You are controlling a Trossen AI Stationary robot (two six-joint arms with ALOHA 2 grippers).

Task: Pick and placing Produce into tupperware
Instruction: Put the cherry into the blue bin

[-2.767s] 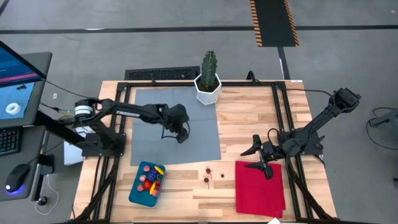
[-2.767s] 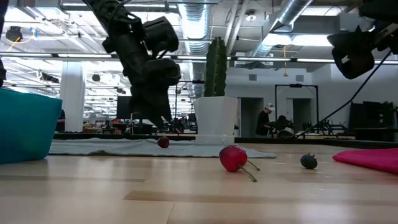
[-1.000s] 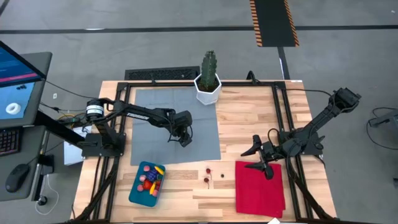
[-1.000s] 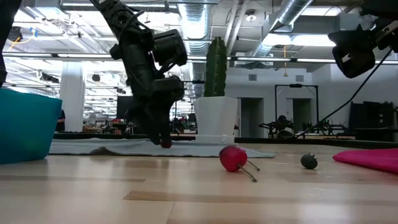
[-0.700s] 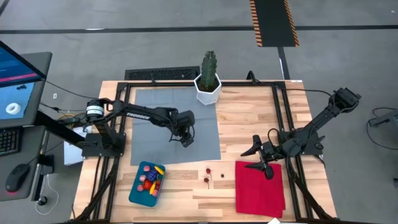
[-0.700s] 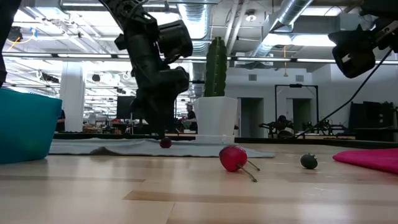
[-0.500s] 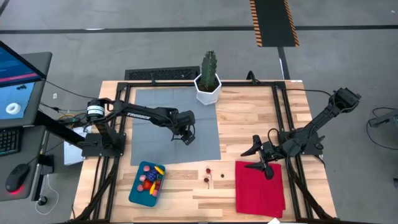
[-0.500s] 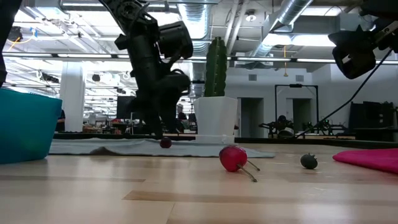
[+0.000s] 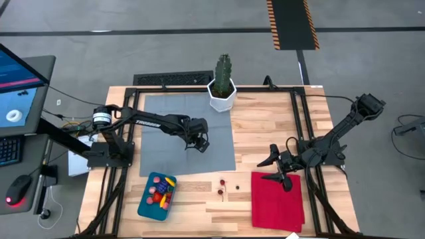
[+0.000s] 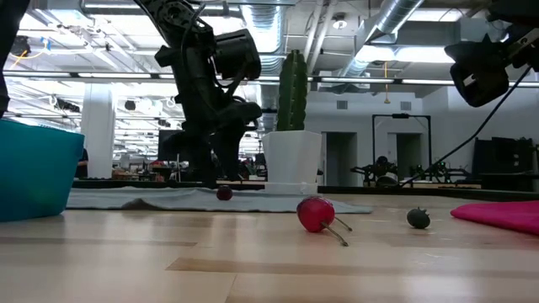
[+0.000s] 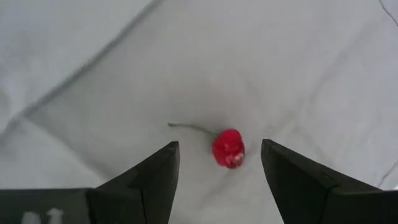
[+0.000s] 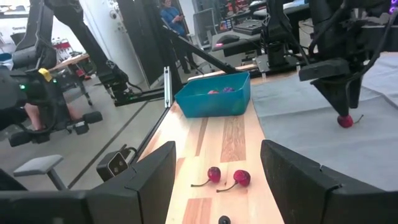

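Surface: wooden tabletop [image 9: 265,133] carrying a grey mat [image 9: 166,113] at the far left, a red cloth [image 9: 277,199] at the near right, and a potted cactus [image 9: 222,83] at the far edge.
Left end effector [image 9: 199,145]: you have it low over the mat, fingers spread, a small red cherry [image 11: 227,148] lying between them, untouched.
Right end effector [image 9: 275,166]: waiting at the far edge of the red cloth, fingers parted, empty.
Tupperware [image 9: 157,194]: teal, near left, already holding several pieces of produce.
Loose produce: two red cherries [image 12: 226,177] and a dark piece [image 10: 418,218] on bare wood between tupperware and cloth.
Risk 1: the round cherry will likely roll or squirt sideways if you close off-centre.
Risk 2: descending further could pinch the creased mat along with the fruit.
Risk 3: gripping only the thin stem [image 11: 186,127] invites a drop during transfer.
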